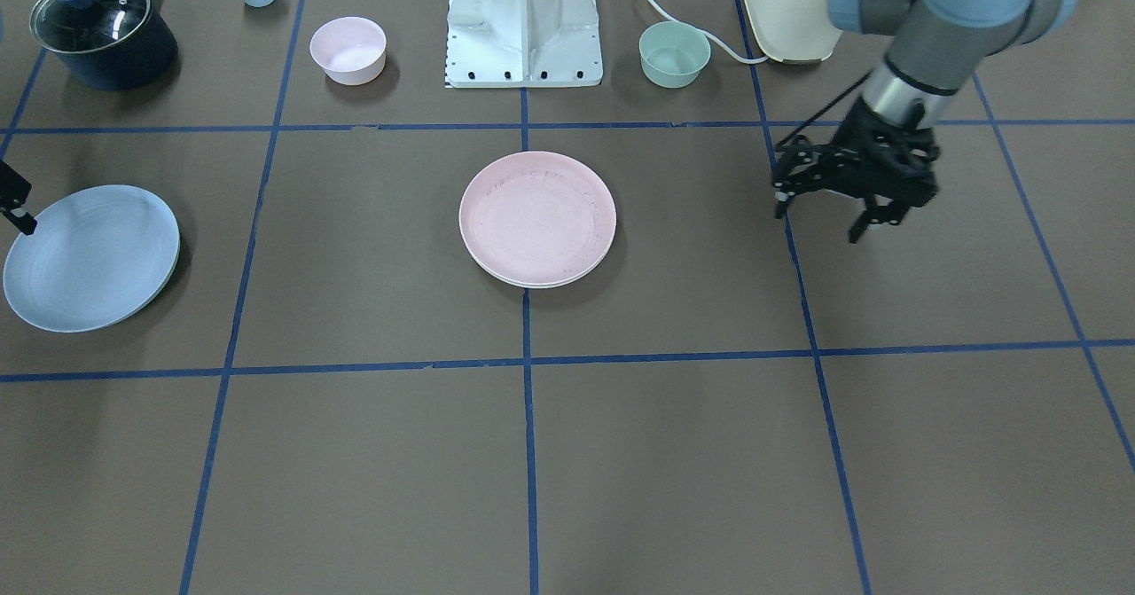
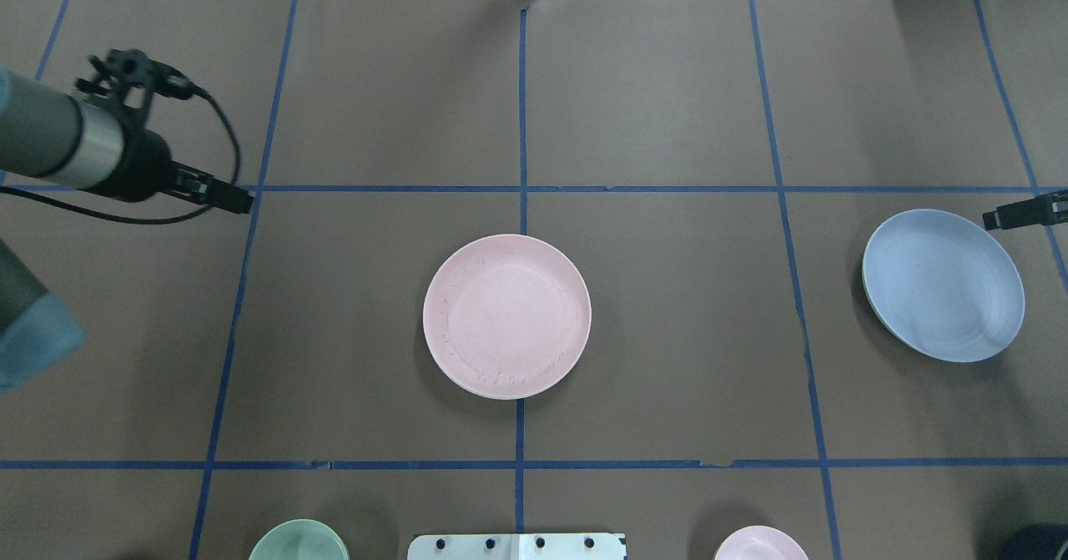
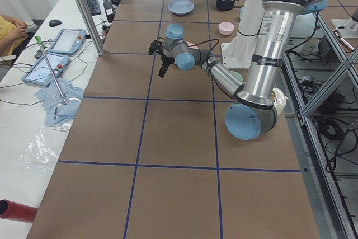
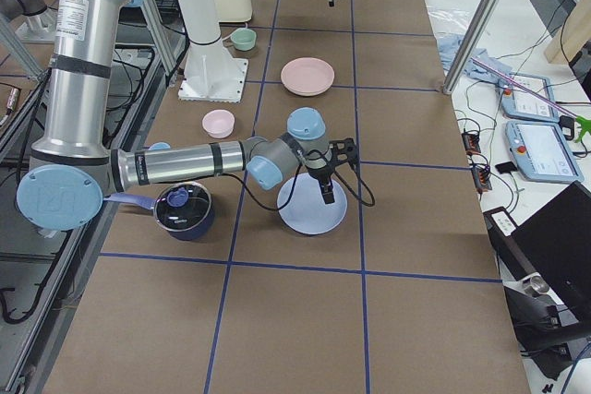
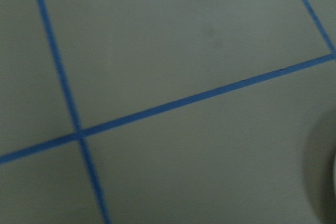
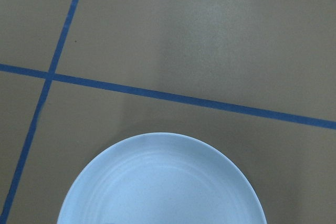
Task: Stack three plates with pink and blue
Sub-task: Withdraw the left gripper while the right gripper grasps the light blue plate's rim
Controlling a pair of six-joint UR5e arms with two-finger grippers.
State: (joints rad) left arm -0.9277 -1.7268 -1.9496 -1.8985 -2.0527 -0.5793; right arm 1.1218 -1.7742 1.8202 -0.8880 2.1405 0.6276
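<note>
The light blue round plastic plate (image 2: 943, 286) is found just beside the right gripper (image 2: 997, 218); its grip is open and empty; the left gripper (image 1: 820, 221), spread open, is seen far off.

Open table (image 2: 709, 318) btwn pink (image 2: 506, 316), blue (image 2: 943, 285)

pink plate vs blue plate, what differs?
Colour: the pink plate is pale pink, the blue plate light blue. Place: the pink plate straddles the centre tape line mid-table; the blue plate lies inside a grid cell on the robot's right. The right gripper is by the blue plate's rim; none is near the pink plate. Both are round, shallow, face up.
</note>
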